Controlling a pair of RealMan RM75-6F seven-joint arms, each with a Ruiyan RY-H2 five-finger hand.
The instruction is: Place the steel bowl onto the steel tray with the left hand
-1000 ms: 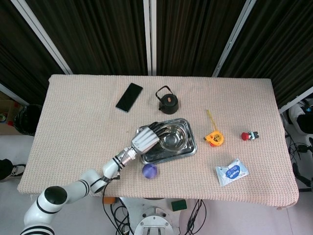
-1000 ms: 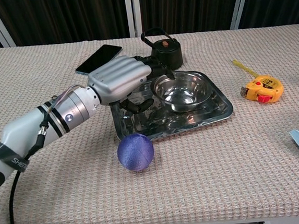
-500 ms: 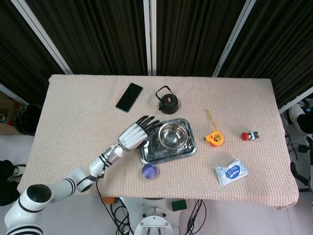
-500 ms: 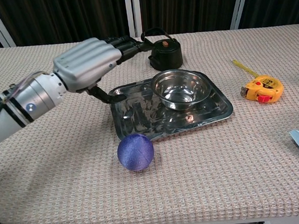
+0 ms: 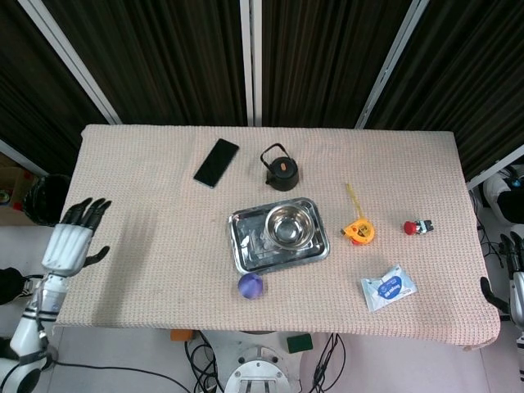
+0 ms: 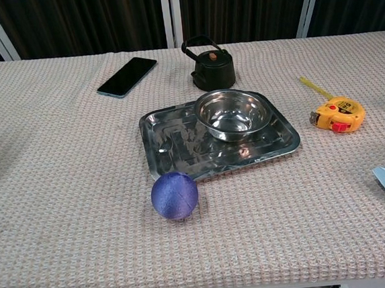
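The steel bowl (image 5: 288, 226) (image 6: 234, 115) stands upright in the right half of the steel tray (image 5: 250, 246) (image 6: 179, 142) at the middle of the table. My left hand (image 5: 72, 239) hangs over the table's left edge, far from the tray, with its fingers spread and nothing in it. It does not show in the chest view. Only a sliver of my right hand (image 5: 514, 274) shows at the right border of the head view, beside the table's right edge, and how its fingers lie is unclear.
A purple ball (image 5: 250, 285) (image 6: 174, 195) lies just in front of the tray. Behind it are a black kettle (image 5: 280, 169) (image 6: 212, 65) and a phone (image 5: 216, 162) (image 6: 126, 76). To the right lie a tape measure (image 5: 359, 232) (image 6: 338, 114), a red toy (image 5: 417, 227) and a wipes packet (image 5: 388, 286).
My left hand has drawn back from the tray's left side, leftward to above the table's left edge. The bowl stays on the tray, unmoved.
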